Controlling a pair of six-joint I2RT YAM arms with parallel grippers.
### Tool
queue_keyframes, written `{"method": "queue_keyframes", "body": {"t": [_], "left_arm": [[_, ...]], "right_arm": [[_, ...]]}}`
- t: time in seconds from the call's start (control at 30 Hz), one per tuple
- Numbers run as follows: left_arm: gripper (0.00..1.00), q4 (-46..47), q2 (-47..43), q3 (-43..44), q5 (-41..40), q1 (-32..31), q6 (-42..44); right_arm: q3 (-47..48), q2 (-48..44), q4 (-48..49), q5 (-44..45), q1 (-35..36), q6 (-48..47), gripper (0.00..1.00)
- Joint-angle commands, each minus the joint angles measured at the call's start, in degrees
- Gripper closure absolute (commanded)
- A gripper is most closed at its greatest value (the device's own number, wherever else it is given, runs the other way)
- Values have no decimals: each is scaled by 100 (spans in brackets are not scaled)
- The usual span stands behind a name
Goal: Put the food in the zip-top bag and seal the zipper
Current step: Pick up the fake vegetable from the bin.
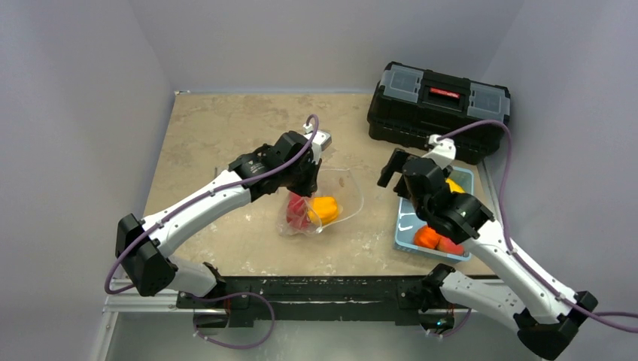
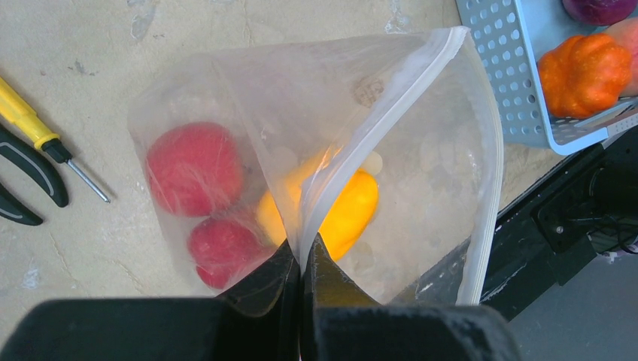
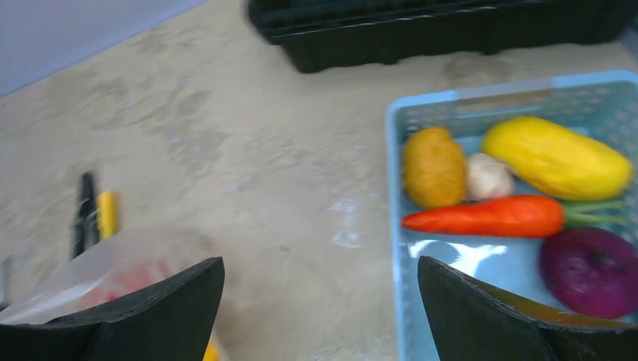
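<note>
On a beige worktop, the left gripper pinches a clear crinkly plastic zip-top bag containing red toy fruit and a yellow toy pepper, near a light-blue plastic tray.

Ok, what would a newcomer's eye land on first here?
The clear bag at mid-table, its mouth edge pinched in the jaws of the left arm, with red and yellow food inside. Then the blue tray of bright vegetables on the right, and the black toolbox beyond it.
</note>
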Motion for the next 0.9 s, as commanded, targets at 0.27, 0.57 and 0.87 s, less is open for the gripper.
{"method": "queue_keyframes", "body": {"t": [0.27,0.57,0.87], "left_arm": [[100,111,-48,161,64,-18,-57],[100,143,-207,84,-145,-17,12],[100,134,-191,94,-123,-18,43]], "right_arm": [[-1326,324,960,-904,-2586,-25,1],[-1240,1325,1963,-2021,-3690,-392,9],[-1258,2172,2488,-2569,-4114,-591,35]]}}
